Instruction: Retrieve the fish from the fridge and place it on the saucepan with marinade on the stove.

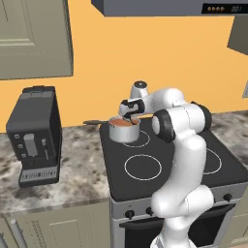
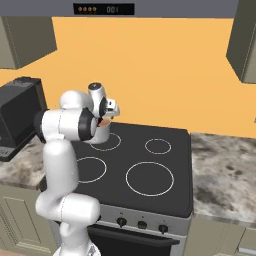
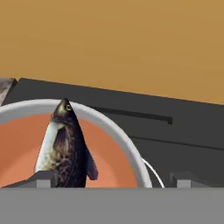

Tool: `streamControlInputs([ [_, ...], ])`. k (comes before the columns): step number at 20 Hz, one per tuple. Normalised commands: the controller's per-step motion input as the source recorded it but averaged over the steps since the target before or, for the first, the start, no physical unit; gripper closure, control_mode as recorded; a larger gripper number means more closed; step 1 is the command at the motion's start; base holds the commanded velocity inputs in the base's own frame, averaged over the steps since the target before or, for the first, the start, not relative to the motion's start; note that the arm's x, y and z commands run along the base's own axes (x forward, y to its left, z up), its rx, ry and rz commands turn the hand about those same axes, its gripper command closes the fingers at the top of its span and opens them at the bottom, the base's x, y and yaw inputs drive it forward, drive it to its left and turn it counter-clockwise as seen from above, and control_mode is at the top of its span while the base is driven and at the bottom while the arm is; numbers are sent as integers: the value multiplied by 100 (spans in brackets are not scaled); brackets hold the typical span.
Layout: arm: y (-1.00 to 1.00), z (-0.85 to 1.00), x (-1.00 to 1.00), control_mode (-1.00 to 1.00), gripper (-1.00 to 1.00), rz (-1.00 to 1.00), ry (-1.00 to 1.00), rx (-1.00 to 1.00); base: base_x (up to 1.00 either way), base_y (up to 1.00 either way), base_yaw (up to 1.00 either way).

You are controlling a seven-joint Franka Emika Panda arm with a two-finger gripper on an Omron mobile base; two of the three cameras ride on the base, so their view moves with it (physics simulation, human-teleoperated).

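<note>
The white arm is rising from the base in front of the stove [image 1: 145, 184], folding at its elbow and reaching back and to the left, so that the hand is hanging low over the saucepan [image 1: 124, 129] on the rear left burner. The wrist is turning the hand nearly level, and the gripper [image 1: 129, 112] is sitting just above the pan's rim, pointing toward the orange wall. From the right base camera the gripper [image 2: 109, 111] is showing just past the arm's shoulder, with the pan mostly hidden behind the arm. In the hand camera the fish [image 3: 64, 148] is lying over the marinade [image 3: 111, 162] inside the saucepan [image 3: 127, 148], head pointing away toward the pan's far rim, its body running back to the left fingertip [image 3: 41, 179]. The two fingertips are standing well apart; whether the left one is touching the fish I cannot tell. The pan's dark handle [image 1: 95, 122] is sticking out left over the counter [image 1: 82, 164], where a black coffee machine [image 1: 36, 135] is standing.
</note>
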Motion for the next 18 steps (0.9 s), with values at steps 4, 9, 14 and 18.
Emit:
streamControlInputs([
  [4,0,-50,36,-100,-100,0,11,-7,0,0,0],
  [9,-15,-33,-88,-100,-100,8,1,-1,0,0,0],
  [14,-43,-43,-95,-100,-100,41,0,0,0,0,0],
  [18,-32,-17,-99,-100,-100,58,0,0,0,0,0],
])
